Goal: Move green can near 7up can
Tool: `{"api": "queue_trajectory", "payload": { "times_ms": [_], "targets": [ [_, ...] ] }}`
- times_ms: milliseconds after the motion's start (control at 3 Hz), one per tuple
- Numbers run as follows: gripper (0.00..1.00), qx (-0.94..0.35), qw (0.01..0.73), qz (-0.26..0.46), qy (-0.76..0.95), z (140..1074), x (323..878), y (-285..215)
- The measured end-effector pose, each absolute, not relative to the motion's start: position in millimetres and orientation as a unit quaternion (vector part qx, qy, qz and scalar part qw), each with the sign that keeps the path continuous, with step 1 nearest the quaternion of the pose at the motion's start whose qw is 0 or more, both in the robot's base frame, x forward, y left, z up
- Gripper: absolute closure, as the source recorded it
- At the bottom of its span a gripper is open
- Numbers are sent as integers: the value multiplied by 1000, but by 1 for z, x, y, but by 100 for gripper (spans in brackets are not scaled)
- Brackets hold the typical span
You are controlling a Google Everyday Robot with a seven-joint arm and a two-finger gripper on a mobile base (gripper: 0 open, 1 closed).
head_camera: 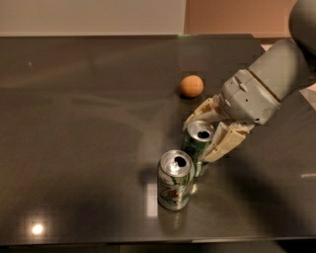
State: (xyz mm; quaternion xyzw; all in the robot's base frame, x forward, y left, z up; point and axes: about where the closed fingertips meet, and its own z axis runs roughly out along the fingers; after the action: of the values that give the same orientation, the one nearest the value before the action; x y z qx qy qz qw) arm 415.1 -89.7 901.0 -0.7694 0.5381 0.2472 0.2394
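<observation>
One glossy table (74, 148), tan wall (222, 15) | pincer (200, 141) opening around green can (198, 132) beside 7up can (174, 185)

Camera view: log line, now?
gripper: opening around dark green drink can | silver-white 7up can: beside it, upright | orange ball: behind

You will find no readable text, brand name, number or sign in this view. The 7up can (174, 182), standing upright near the front of the table, shows only green streaks and a red-orange mark on its silver-white side; its letters cannot be made out. The green can (198, 134), just behind it, has dark sides with illegible print. The gripper (199, 140), plain beige and grey, is opening around the green can, one finger on each side.
</observation>
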Motion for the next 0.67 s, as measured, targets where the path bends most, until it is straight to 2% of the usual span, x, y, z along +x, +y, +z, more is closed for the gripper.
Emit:
{"api": "queue_trajectory", "payload": {
  "times_ms": [333,667],
  "targets": [
    [12,-770,239,253,534,899,413,-89],
    [0,-770,242,250,534,899,414,-87]
  ]
}}
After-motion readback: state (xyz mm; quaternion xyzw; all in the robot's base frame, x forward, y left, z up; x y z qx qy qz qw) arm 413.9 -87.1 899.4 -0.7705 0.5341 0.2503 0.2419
